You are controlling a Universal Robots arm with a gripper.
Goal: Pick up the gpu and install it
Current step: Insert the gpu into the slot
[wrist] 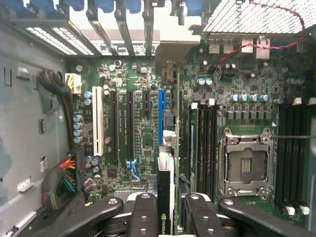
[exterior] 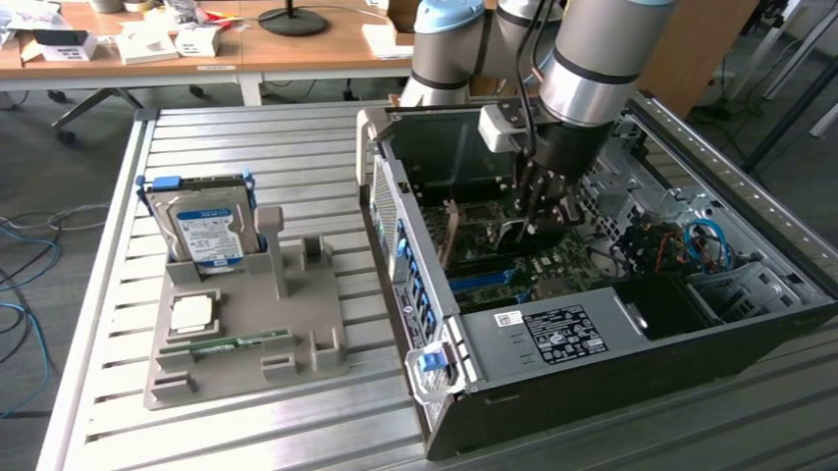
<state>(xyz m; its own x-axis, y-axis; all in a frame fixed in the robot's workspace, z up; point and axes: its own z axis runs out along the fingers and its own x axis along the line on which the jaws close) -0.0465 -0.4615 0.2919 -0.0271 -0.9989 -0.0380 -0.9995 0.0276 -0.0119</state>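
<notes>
A slatted metal table (exterior: 262, 422) carries everything, set on a grey floor with wooden desks (exterior: 328, 44) behind it that hold boxes and papers. At the exterior view's left, blue and white cables (exterior: 20, 245) trail across the floor. Next on the table comes a grey holder (exterior: 308, 334), with a hard drive (exterior: 203, 231) bearing a blue-white label standing upright in it, a square chip (exterior: 192, 314) lying flat in front of the drive, and a green memory stick (exterior: 235, 343) lying just beside the chip. To the exterior view's right stands the open computer case (exterior: 550, 392), close beside the holder, and the arm (exterior: 596, 49) reaches down into it so that the gripper (exterior: 535, 211) hangs low over the board inside. The exterior view gives the table, the holder and the room. The wrist view looks straight down onto the motherboard (wrist: 143, 143) and makes plain what the claw is doing. The gripper (wrist: 170, 207) is closed on the gpu (wrist: 165, 192), a dark card seen edge-on, with a finger (wrist: 144, 212) on each side of it. The card is held inside the case, in line with a blue slot (wrist: 161, 113) that runs between black slots and the memory banks beside the processor socket (wrist: 245, 165). Whether its edge touches the slot cannot be told
</notes>
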